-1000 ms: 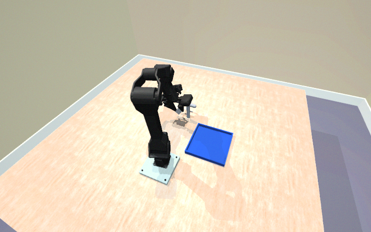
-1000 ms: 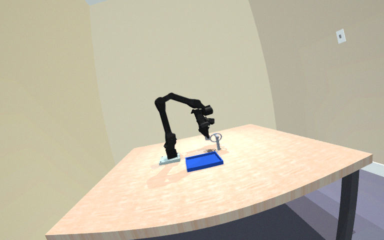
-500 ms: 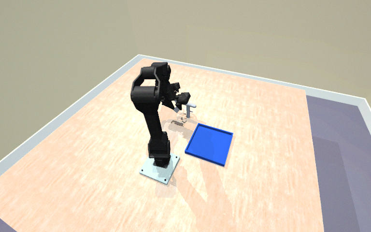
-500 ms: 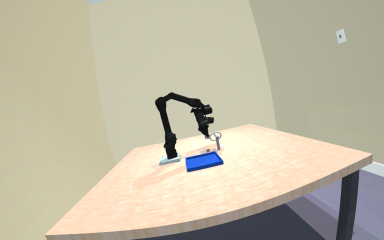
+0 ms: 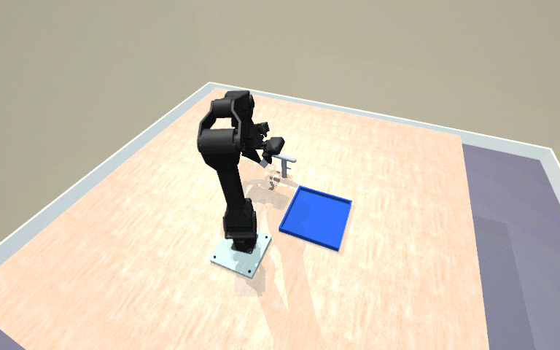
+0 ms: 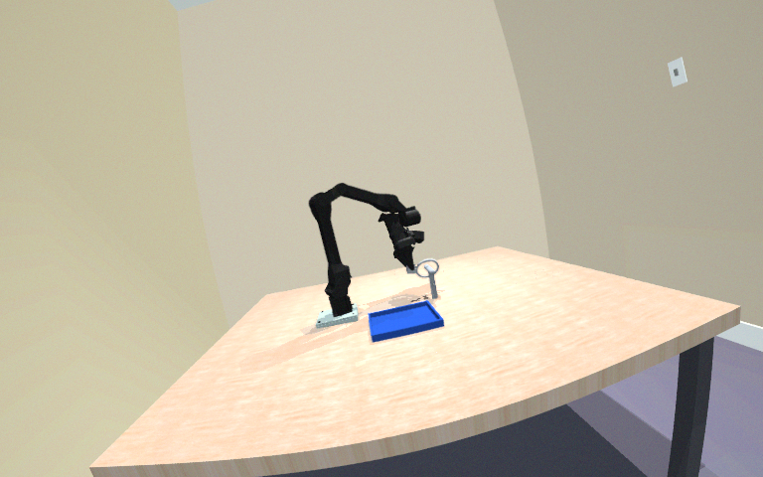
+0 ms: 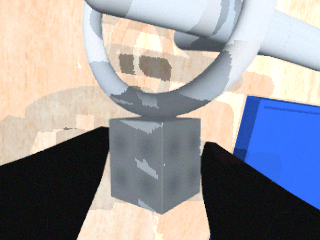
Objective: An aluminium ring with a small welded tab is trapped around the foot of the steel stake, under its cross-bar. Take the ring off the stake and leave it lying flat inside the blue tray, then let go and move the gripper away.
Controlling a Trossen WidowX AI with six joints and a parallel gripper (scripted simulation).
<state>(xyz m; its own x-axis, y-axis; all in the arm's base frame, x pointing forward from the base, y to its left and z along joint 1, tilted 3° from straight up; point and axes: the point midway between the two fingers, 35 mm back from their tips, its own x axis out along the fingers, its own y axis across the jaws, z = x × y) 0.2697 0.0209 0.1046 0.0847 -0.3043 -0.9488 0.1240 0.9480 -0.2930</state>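
Gripped by its grey tab, the ring (image 6: pixel 418 273) (image 7: pixel 116 89) tilts upright.

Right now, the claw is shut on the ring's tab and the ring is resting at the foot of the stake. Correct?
Not quite: the exterior view shows the ring raised to the cross-bar, not at the foot. The claw is indeed shut on its tab.

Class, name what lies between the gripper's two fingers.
The ring's square tab, clamped between the black fingers; the wrist view shows it.
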